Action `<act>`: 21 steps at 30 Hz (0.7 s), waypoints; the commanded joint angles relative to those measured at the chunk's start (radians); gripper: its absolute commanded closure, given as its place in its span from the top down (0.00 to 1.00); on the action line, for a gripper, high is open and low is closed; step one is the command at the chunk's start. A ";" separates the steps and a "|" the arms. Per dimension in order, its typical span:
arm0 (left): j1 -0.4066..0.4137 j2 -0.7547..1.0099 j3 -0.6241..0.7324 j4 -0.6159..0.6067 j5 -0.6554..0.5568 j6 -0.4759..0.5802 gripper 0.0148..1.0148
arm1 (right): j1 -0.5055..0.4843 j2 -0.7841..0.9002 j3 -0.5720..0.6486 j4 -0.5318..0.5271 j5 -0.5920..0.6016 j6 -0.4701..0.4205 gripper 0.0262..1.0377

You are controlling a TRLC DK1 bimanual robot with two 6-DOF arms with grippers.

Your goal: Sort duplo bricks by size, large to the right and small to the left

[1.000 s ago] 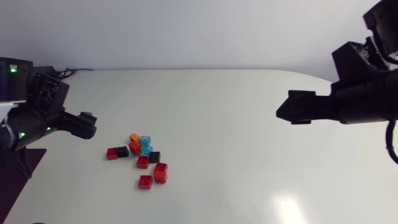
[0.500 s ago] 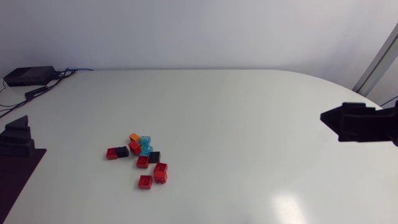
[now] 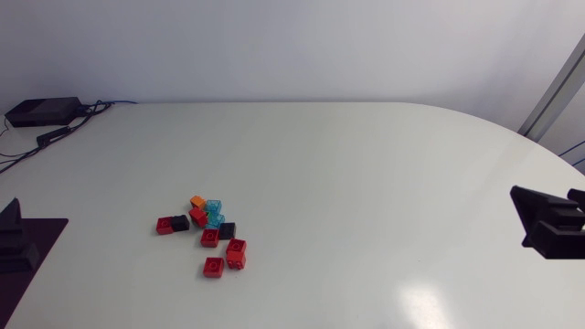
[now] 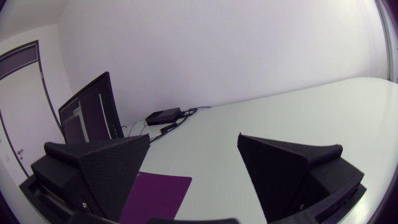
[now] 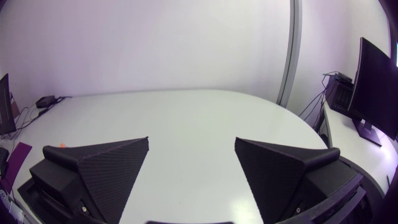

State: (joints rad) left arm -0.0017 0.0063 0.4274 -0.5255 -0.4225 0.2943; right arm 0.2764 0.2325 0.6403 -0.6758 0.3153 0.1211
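Head view: a loose cluster of moulded plastic duplo bricks [image 3: 209, 235], studded on top, lies at about 8 o'clock from the middle of the smooth, glossy white table [image 3: 366, 183]. Most are red, two black, two translucent blue and one orange. The cluster's long axis runs from roughly 11 to 5 o'clock, and a red-and-black pair at its 9 o'clock side lies crosswise. The matte black left gripper [image 3: 13, 233] sits at the table's 9 o'clock edge above a dark purple mat [image 3: 41, 239]. The right gripper [image 3: 547, 222] is at the 3 o'clock edge. Both have drawn back toward the edges since half a second ago, while the bricks have not shifted.

Left wrist view: the two textured, wedge-shaped fingers [image 4: 106, 168] stand wide apart, holding nothing, over the table and the mat.

Right wrist view: its fingers [image 5: 99, 171] are likewise spread wide and empty above bare tabletop.
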 commanded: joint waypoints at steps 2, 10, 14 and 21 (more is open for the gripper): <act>-0.020 -0.019 -0.064 0.082 0.010 0.008 0.97 | -0.032 -0.096 -0.145 0.142 0.010 -0.101 0.96; -0.024 -0.016 -0.161 0.212 0.105 -0.061 0.97 | -0.094 -0.143 -0.282 0.297 -0.065 -0.121 0.96; -0.020 -0.014 -0.207 0.267 0.161 -0.102 0.97 | -0.126 -0.159 -0.345 0.364 -0.109 -0.121 0.96; -0.012 -0.011 -0.289 0.363 0.258 -0.173 0.97 | -0.182 -0.186 -0.454 0.479 -0.185 -0.121 0.96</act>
State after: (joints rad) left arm -0.0204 0.0063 0.1715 -0.1890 -0.1829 0.1631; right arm 0.1101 0.0578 0.2245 -0.2245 0.1425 0.0093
